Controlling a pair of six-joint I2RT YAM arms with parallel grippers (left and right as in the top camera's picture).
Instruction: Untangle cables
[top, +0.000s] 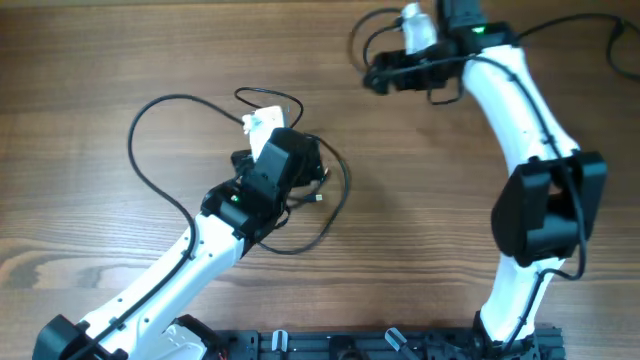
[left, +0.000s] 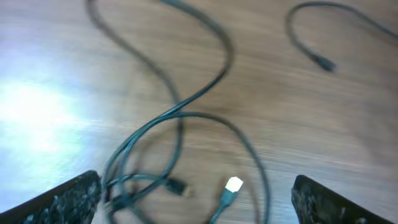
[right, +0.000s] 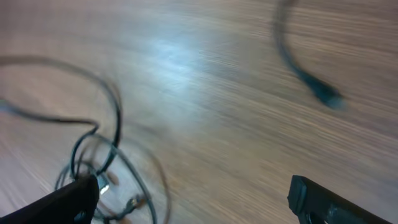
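Observation:
The cables (top: 150, 110) are thin black cords lying in loops on the wooden table, knotted together near the middle. My left gripper (top: 303, 165) hovers right over that knot. In the left wrist view the crossed cables (left: 177, 112) run between my open fingers (left: 68, 199), with a silver-tipped plug (left: 234, 184) lying loose on the wood; my left gripper (left: 196, 202) holds nothing. A separate cable end (left: 322, 62) lies farther off. My right gripper (top: 380, 75) is at the table's far side, open and empty (right: 193, 199); it sees the knot (right: 99, 168) at its left and a plug end (right: 323, 93).
Both white arms reach in from the near edge, where a black rail (top: 380, 345) runs. The left arm's body covers part of the knot. A black cable lies on the table at the top right corner.

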